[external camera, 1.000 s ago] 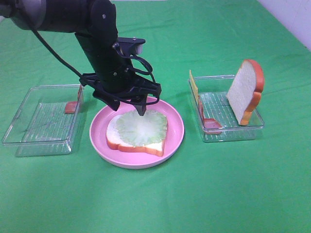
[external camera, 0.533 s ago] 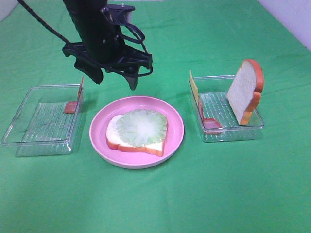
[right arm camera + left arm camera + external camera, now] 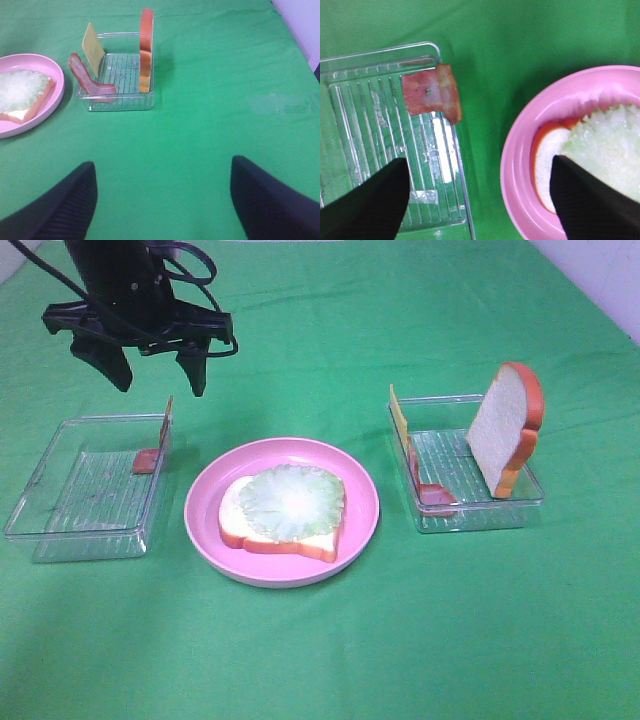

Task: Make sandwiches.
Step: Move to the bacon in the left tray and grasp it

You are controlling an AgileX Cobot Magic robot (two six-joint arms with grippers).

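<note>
A bread slice [image 3: 322,542] topped with pale green lettuce [image 3: 292,502] lies on the pink plate [image 3: 366,502]. My left gripper [image 3: 157,380] is open and empty, high above the cloth behind the left tray's [image 3: 85,542] right edge. A bacon strip [image 3: 150,456] leans on that tray's right wall; it also shows in the left wrist view [image 3: 431,92]. The right tray [image 3: 470,516] holds an upright bread slice [image 3: 505,430], a cheese square [image 3: 399,420] and a bacon strip [image 3: 432,493]. My right gripper [image 3: 162,200] is open and empty, well short of that tray [image 3: 120,102], and is out of the exterior view.
Green cloth covers the whole table. The plate sits between the two clear trays. In the right wrist view the plate's rim [image 3: 56,92] lies beside the tray, with open cloth between my fingers [image 3: 55,205] and the tray.
My left gripper has risen off the lettuce and moved back and to the left, to above the left tray's right edge. The lettuce stays on the bread.
</note>
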